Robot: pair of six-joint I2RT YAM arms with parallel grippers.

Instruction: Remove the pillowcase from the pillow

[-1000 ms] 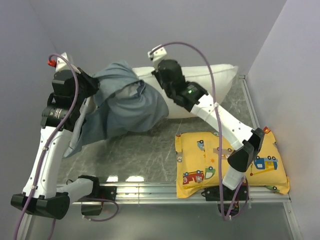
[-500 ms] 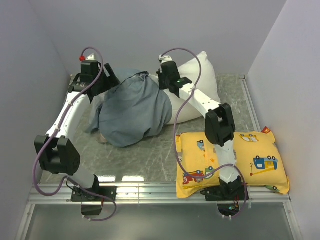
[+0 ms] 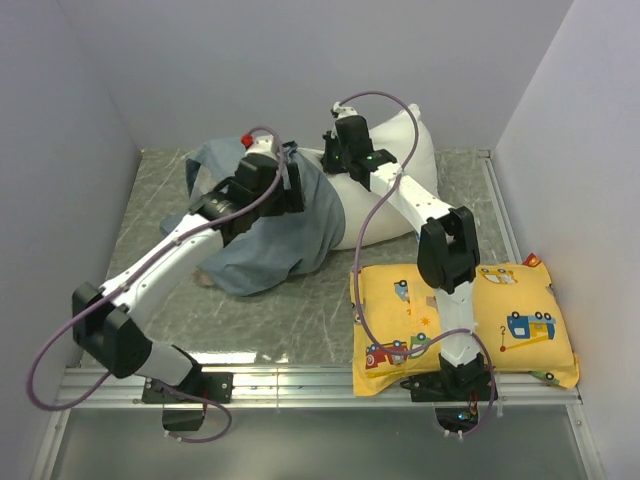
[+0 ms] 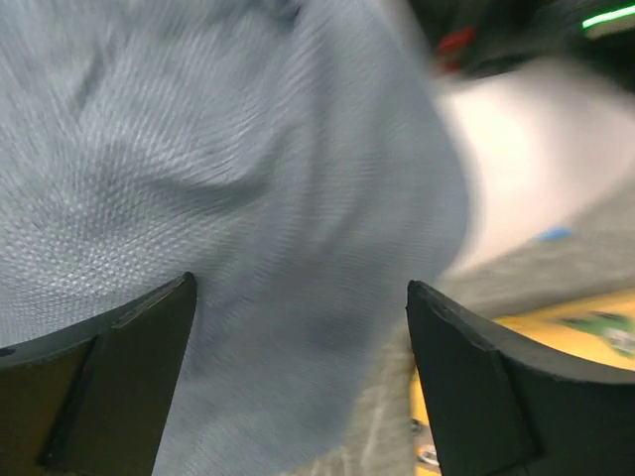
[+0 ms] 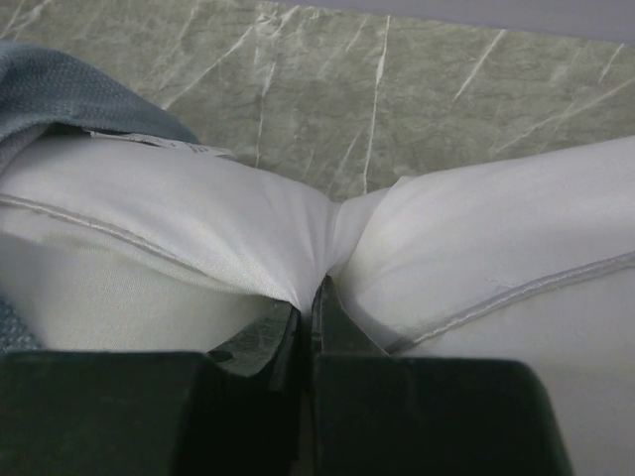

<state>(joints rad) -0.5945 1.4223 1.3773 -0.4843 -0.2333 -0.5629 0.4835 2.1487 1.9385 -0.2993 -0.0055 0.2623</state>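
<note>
Pillowcase [image 3: 300, 235] looks mostly off, still bunched over pillow [image 3: 415, 150] end; right jaws pinch pillow, left jaws gape empty.

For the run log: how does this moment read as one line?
left jaws: open, at pillowcase | right jaws: shut on pillow | pillowcase: partly off, one pillow end covered

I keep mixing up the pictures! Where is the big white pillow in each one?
Top external: the pillow lies at the upper middle, towards the back of the table.
Left wrist: the pillow is a blurry white patch at the upper right.
Right wrist: the pillow fills most of the picture, pinched by the right hand.
Shared landmark: the blue-grey pillowcase, left of the pillow in all three.
</note>
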